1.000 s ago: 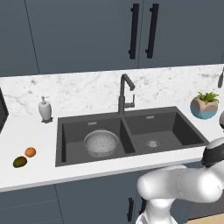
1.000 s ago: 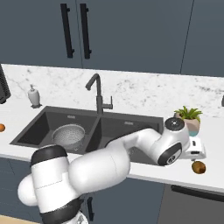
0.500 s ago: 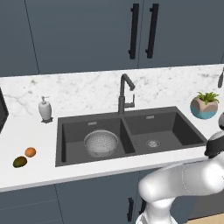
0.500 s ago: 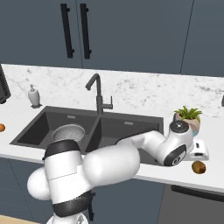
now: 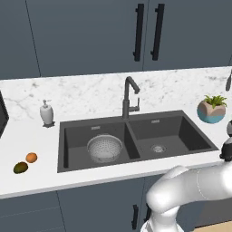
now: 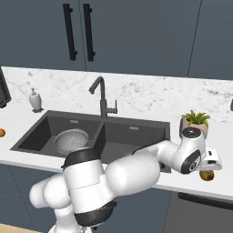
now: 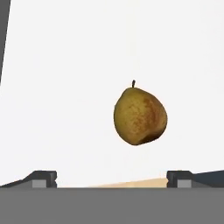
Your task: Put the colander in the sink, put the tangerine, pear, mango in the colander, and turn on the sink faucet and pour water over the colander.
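Over the last second the arm has swung further right, bringing the released, wide-spread end effector (image 7: pixel 111 177) over the pear (image 7: pixel 140 115) on the desk (image 6: pixel 218 184). The colander (image 5: pixel 104 148) sits in the sink (image 5: pixel 199 138); a pear pick-up looks next.

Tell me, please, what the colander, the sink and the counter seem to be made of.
The colander looks like silver-grey metal with a dull sheen; its wall is dotted with tiny holes. The sink looks like dark charcoal matte material, perhaps composite or coated metal: it shows no shine, and only its round drains are silver. The counter looks like plain, smooth white material without veins.
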